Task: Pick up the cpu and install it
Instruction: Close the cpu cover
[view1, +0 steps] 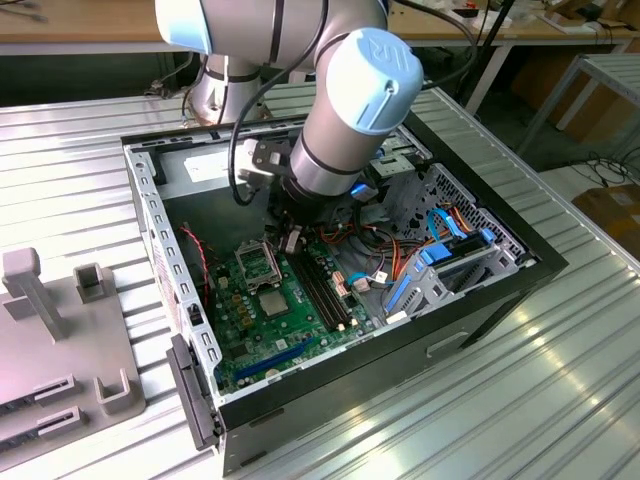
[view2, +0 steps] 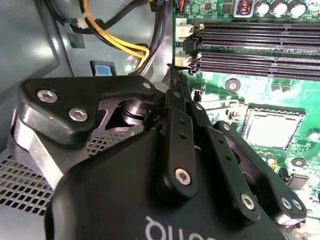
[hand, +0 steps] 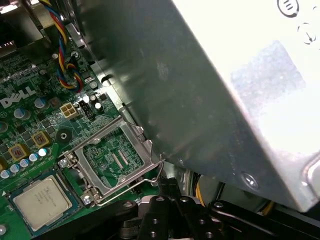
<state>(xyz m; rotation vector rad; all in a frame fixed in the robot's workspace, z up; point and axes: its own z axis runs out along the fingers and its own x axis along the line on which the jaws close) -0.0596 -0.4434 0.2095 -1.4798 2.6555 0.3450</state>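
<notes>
A bright green motherboard (view1: 285, 305) is seen inside a black computer case (view1: 480, 300), whose inner walls (view1: 150, 215) are pale grey metal. The arm (view1: 340, 110) is coloured silver with light blue caps. The gripper (view2: 182, 95) is finished in matt black with silver screws. The cpu (hand: 41, 199) is shown with a silvery, faintly printed top, framed by a dark socket; in the second wrist view it (view2: 272, 129) appears pale grey. Black memory slots (view2: 260, 45) are striped across the board. Yellow, black and blue wires (hand: 62, 42) are bundled together, and blue cables (view1: 445, 240) are seen beside orange ones.
</notes>
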